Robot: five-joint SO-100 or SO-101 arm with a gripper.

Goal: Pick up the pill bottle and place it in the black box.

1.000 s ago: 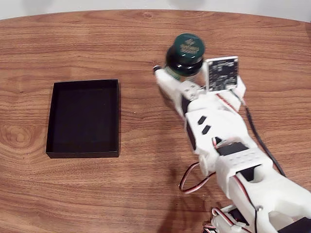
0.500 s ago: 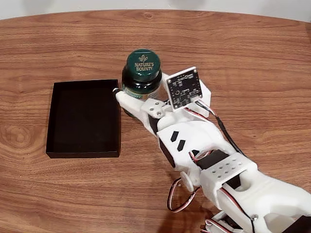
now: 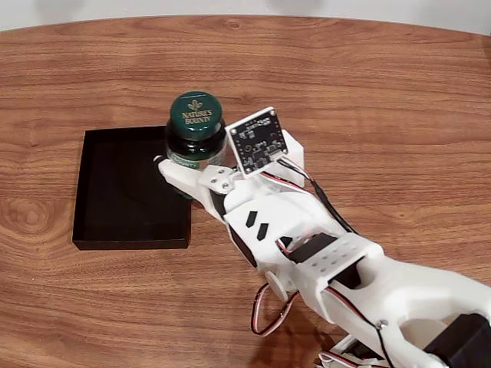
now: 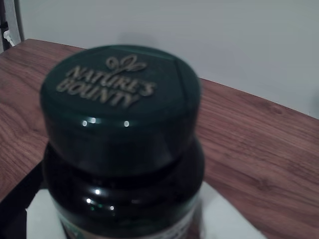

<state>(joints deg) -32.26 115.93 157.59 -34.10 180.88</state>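
Note:
The pill bottle (image 3: 195,129), dark with a green "Nature's Bounty" cap, hangs above the right edge of the black box (image 3: 123,188) in the fixed view. My white gripper (image 3: 184,172) is shut on the bottle's body below the cap. In the wrist view the pill bottle (image 4: 122,144) looms close and upright, cap on top, a strip of label at the bottom edge. A dark corner of the black box (image 4: 17,199) shows at the lower left there.
The wooden table (image 3: 368,92) stretches wide to the right and behind. My white arm (image 3: 322,261) with red and black wires crosses the lower right of the fixed view. A pale wall (image 4: 199,35) stands behind the table.
My arm has swung left with the bottle, carrying it from the table's middle to over the box's right edge.

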